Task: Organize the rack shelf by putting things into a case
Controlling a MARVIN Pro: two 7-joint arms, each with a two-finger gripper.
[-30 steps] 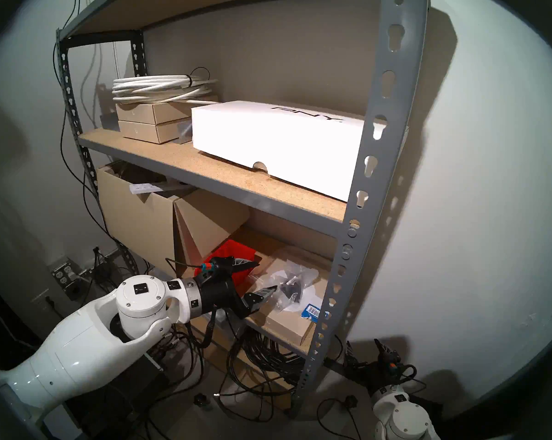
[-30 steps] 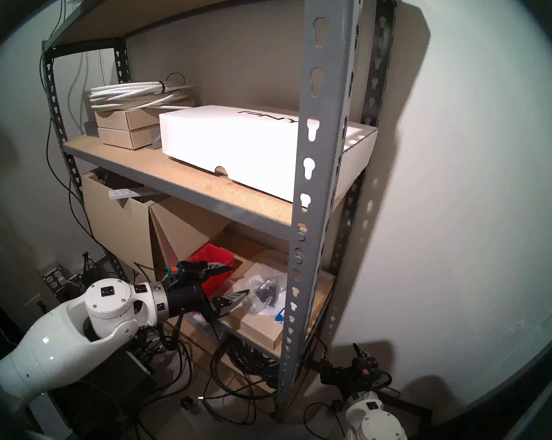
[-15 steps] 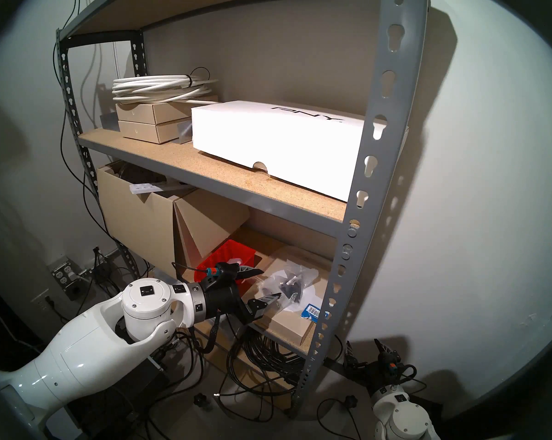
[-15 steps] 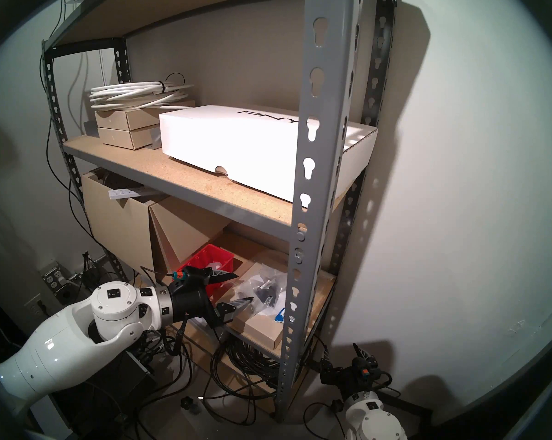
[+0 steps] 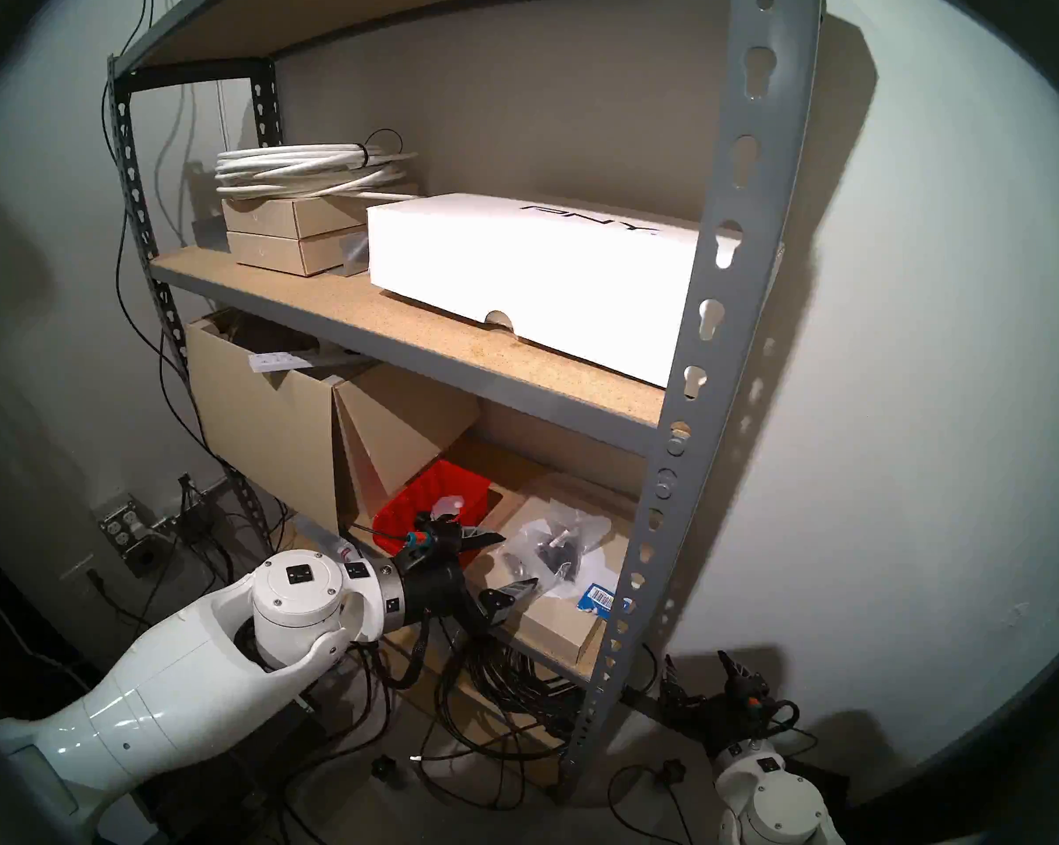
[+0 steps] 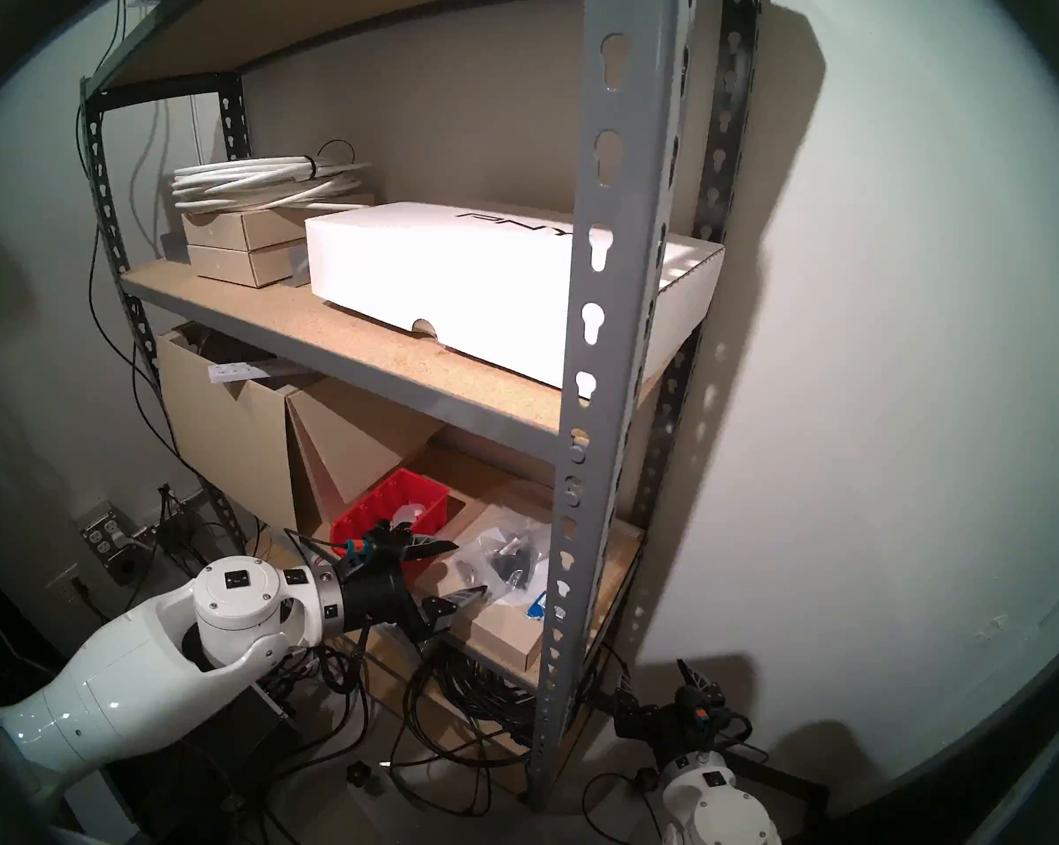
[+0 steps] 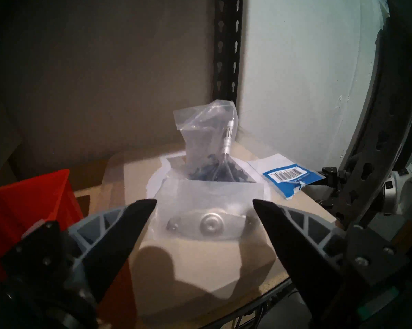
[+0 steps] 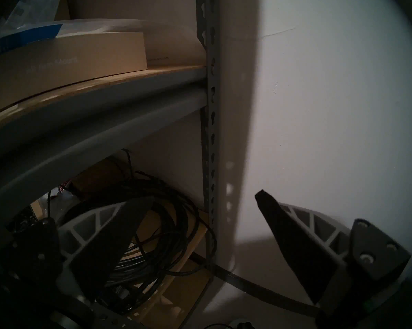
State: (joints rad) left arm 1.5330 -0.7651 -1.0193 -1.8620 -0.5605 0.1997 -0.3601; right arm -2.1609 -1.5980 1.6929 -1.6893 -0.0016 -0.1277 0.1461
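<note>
Your left end effector (image 7: 205, 202) is hovering wide and empty at the front lip of the lower board of the rack shelf (image 5: 737, 277), its black wedge fingers (image 7: 138, 217) flanking a flat clear bag (image 7: 212, 214) holding what may be a round metal plate. Just behind it, a crinkled clear bag of black parts (image 7: 209, 141) is standing upright on a smooth tan cardboard box (image 7: 200, 262), beside a blue barcode label (image 7: 292, 176). The red case (image 5: 447, 496) is sitting left, touching the box. Your right end effector (image 8: 205, 198) is hanging spread wide, low beside the slotted upright.
</note>
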